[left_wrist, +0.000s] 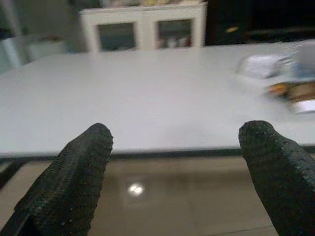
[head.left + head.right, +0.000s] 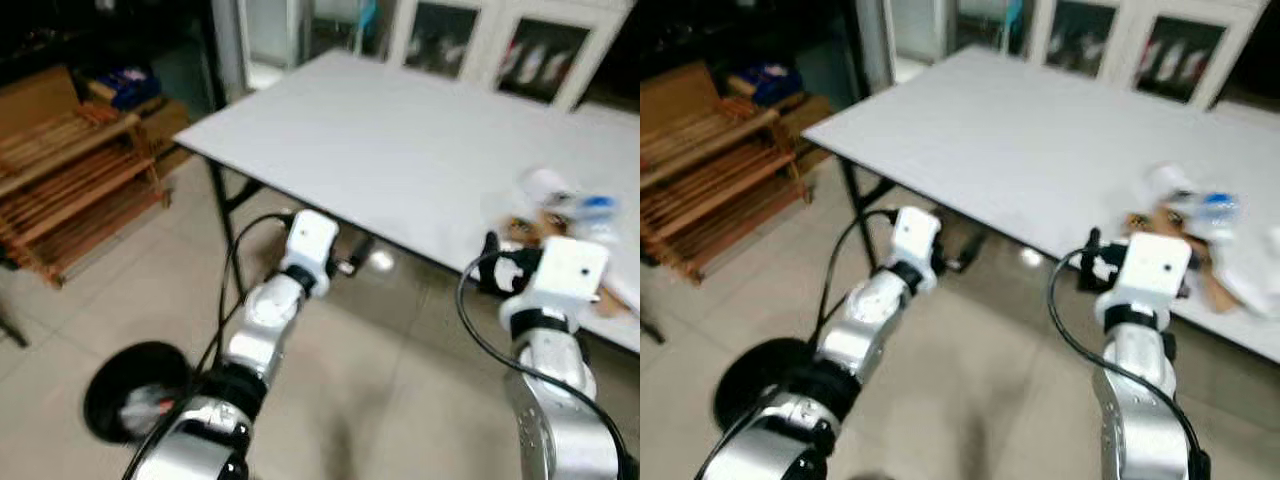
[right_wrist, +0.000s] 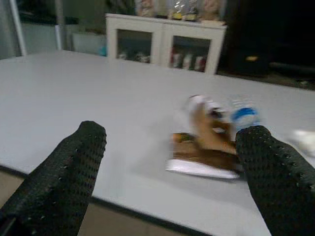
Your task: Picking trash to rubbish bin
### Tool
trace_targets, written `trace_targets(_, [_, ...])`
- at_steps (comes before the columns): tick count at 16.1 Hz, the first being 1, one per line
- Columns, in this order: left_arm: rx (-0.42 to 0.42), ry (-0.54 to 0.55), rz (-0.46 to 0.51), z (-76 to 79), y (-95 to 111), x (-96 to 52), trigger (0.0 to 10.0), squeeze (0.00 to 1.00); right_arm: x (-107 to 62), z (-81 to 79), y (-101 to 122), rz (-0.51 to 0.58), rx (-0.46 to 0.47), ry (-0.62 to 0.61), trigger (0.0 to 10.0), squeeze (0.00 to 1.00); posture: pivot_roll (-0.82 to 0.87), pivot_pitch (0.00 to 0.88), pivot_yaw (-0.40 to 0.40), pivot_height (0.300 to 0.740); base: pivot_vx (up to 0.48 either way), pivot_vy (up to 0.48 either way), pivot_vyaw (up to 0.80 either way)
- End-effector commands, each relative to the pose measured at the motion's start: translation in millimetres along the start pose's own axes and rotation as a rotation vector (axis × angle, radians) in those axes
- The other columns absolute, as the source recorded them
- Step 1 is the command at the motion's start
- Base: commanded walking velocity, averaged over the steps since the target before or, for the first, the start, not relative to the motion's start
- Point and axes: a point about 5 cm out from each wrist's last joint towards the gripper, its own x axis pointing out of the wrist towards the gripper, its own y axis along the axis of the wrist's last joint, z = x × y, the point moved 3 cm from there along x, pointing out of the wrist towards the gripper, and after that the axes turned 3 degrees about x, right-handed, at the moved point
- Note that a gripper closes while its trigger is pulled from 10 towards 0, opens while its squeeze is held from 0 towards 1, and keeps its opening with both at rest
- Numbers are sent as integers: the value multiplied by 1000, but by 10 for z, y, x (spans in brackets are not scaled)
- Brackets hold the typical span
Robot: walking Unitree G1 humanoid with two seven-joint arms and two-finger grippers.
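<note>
White bench [image 2: 400,150] carries a blurred trash pile [image 3: 211,142] near its right front edge. Black rubbish bin [image 2: 135,390] on floor, lower left. Left gripper [image 1: 177,162] and right gripper [image 3: 170,172]: both wide open, empty, at bench edge.

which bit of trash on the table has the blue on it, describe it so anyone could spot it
On the white table, look at the trash pile near its right edge, just beyond the right gripper. The plastic bottle lies behind the brown wrapper; its blue band sets it apart.
</note>
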Motion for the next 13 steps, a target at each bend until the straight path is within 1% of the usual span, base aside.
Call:
trace_targets(1, [14, 17, -8, -90, -10, -25, 10000, 0, -19, -11, 22, 5, 18, 2, 10000, 0, 61, 66, -14, 740, 0, -461, 0])
trace_targets(2, [15, 17, -11, -92, -13, -22, 10000, 0, -12, 9, 13, -2, 28, -11, 10000, 0, 57, 63, -10, 740, 0, -405, 0])
trace_targets(3, [16, 18, -12, -93, -15, -21, 10000, 0, -7, 11, 9, -6, 29, -13, 10000, 0, 57, 63, -10, 740, 0, -319, -506])
trace_targets(6, [12, 26, -11, -102, -15, -23, 10000, 0, -4, 13, 2, -12, 29, -13, 10000, 0, 57, 63, -10, 740, 0, -297, -727])
trace_targets(7, [-9, 41, -6, -124, -11, -23, 10000, 0, -2, 7, 0, -11, 25, -11, 10000, 0, 61, 63, -11, 740, 0, 0, -712])
trace_targets(11, [-34, 76, -13, -176, -15, -16, 10000, 0, 5, -18, -5, -5, 35, -6, 10000, 0, 63, 59, -9, 740, 0, 0, -659])
trace_targets(13, [-42, 82, -18, -184, -18, -12, 10000, 0, 1, -39, 5, 4, 19, 6, 10000, 0, 65, 59, -8, 740, 0, 0, 0])
